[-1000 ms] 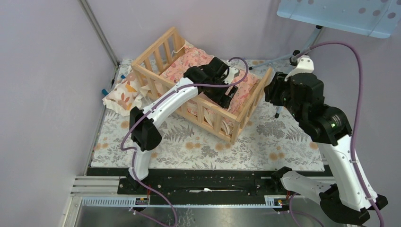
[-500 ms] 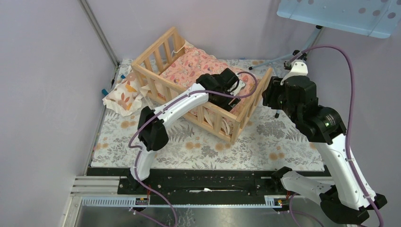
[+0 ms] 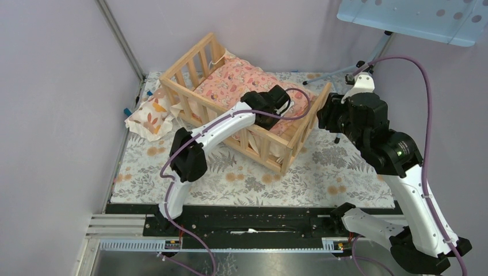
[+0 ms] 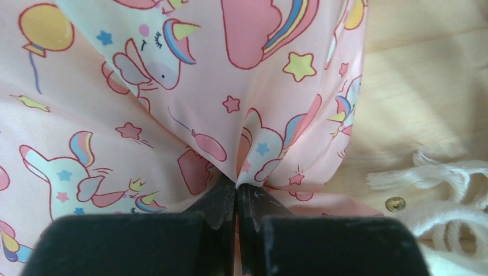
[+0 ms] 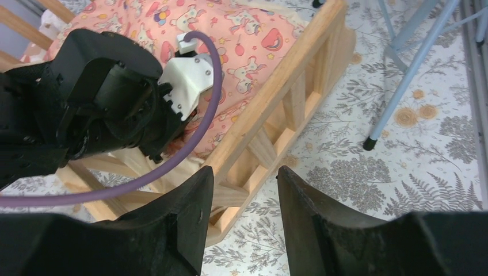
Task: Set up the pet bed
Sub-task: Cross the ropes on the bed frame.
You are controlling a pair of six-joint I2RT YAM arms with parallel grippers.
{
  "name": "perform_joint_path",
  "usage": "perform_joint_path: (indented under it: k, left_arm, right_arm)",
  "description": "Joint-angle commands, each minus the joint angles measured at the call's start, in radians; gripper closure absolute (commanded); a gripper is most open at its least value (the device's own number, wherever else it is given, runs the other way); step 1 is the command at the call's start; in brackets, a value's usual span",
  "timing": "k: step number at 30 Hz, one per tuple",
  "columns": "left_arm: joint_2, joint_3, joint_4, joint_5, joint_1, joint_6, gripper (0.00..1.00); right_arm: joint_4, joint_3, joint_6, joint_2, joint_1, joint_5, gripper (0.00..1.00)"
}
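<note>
Count: one pet bed (image 3: 187,59), one pink unicorn-print cushion (image 3: 236,77), one small leaf-print pillow (image 3: 151,112), two claws.

The pet bed stands on the bench (image 3: 322,178), directly beneath the left claw (image 4: 236,187) and just ahead of the right claw (image 5: 244,175). The cushion lies inside the bed.

Left claw: clenched, with a raised fold of the cushion fabric pinched between its tips. To its right, a strip of the bed's plank base (image 4: 426,86) shows bare, with white fringe (image 4: 437,178) lying on it.

Right claw: released, jaws apart with nothing between them, hanging above the bed's end rail.

The pillow lies on the bench outside the bed, well to the left of the left claw.

Hidden: in the top view the left wrist covers the left claw's tips, and the cushion covers most of the plank base. The left arm blocks part of the cushion in the right wrist view.
</note>
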Motion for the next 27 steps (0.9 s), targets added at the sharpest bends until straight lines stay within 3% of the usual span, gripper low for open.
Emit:
perform_joint_path:
  k: [1, 13, 27]
  left_arm:
    - [-0.07, 0.049, 0.066, -0.051, 0.046, -0.002, 1.0]
    - [-0.269, -0.046, 0.295, 0.08, 0.184, -0.009, 1.0]
    - [-0.39, -0.207, 0.422, 0.197, 0.333, 0.005, 1.0]
  right_arm:
    - [0.062, 0.007, -0.03, -0.003, -0.002, -0.086, 0.47]
    - [0.046, 0.171, -0.076, 0.193, -0.002, -0.3, 0.45]
    - [0.032, 0.397, -0.172, 0.49, -0.002, -0.309, 0.46]
